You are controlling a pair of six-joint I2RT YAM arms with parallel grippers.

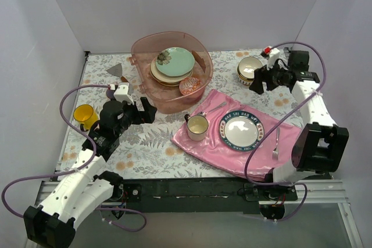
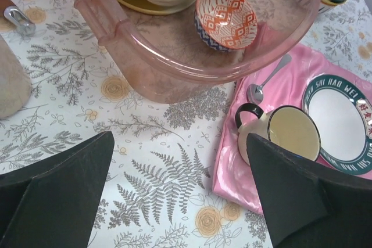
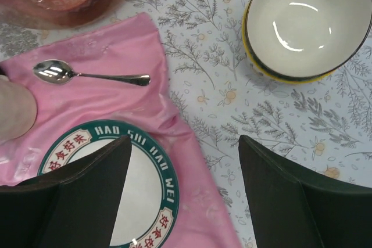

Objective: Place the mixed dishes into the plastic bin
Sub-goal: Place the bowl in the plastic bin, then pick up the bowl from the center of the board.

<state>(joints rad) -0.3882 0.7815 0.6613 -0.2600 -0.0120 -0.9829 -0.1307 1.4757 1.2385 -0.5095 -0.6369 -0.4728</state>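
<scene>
Just beyond right gripper (image 3: 183,143), cream bowl (image 3: 307,20)

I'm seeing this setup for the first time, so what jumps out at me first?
The pinkish plastic bin at the far middle stands out, with a mint-green plate and a red-patterned bowl inside it. Next comes the bright pink cloth in front of it, then a yellow mug alone at the left.

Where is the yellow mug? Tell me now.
Top view: the yellow mug stands on the table's left side, outside the bin, left of the left gripper.
</scene>
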